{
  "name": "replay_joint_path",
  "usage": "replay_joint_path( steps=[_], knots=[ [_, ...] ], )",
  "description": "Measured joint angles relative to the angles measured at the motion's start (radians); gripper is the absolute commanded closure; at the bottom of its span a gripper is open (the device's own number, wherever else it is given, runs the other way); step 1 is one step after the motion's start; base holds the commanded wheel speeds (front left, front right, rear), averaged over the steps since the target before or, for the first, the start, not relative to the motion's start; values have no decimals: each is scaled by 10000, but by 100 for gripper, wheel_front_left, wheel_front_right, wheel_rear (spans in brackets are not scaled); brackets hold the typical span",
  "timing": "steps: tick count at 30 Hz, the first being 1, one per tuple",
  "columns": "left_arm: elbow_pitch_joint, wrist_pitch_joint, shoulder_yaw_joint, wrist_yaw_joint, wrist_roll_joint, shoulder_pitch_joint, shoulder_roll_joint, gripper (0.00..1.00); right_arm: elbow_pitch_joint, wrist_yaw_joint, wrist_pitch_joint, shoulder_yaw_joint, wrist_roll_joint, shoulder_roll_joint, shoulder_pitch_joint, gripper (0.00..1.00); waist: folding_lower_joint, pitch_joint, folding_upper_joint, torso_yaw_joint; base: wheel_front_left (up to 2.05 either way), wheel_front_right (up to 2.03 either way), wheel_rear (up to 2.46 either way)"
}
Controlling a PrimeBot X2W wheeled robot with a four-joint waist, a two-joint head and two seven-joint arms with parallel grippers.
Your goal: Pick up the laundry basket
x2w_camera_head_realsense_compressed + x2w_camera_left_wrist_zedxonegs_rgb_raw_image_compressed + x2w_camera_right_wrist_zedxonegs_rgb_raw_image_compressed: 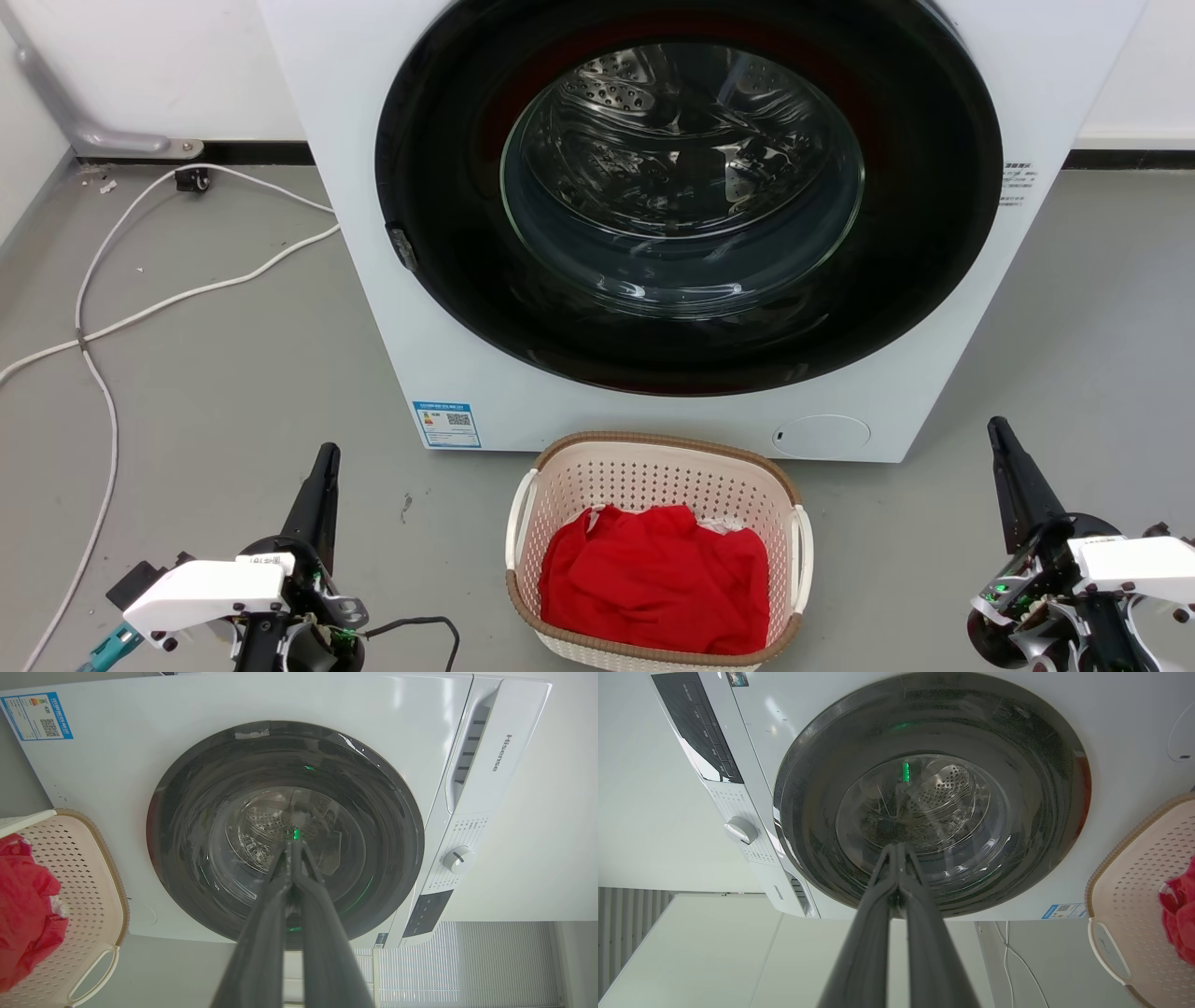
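The laundry basket stands on the grey floor right before the washing machine, cream-pink and perforated with a brown rim and white side handles, holding a red cloth. My left gripper is shut, low at the left, well apart from the basket's left handle. At the lower right my right gripper is shut too, clear of the right handle. The left wrist view has the basket at its left edge beside the shut left gripper. In the right wrist view the basket lies at the right edge, with the shut right gripper in the middle.
The white washing machine with its dark round door stands close behind the basket. A white cable snakes over the floor at the left, by the wall. Bare grey floor lies on both sides of the basket.
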Motion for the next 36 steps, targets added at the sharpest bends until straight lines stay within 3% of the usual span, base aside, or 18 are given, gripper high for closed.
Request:
replay_joint_path(
  steps=[36],
  knots=[
    [2,15,25,0,58,-1,-21,100,2,0,19,-25,-4,17,-1,100,0,0,0,0,0,0,0]
  ],
)
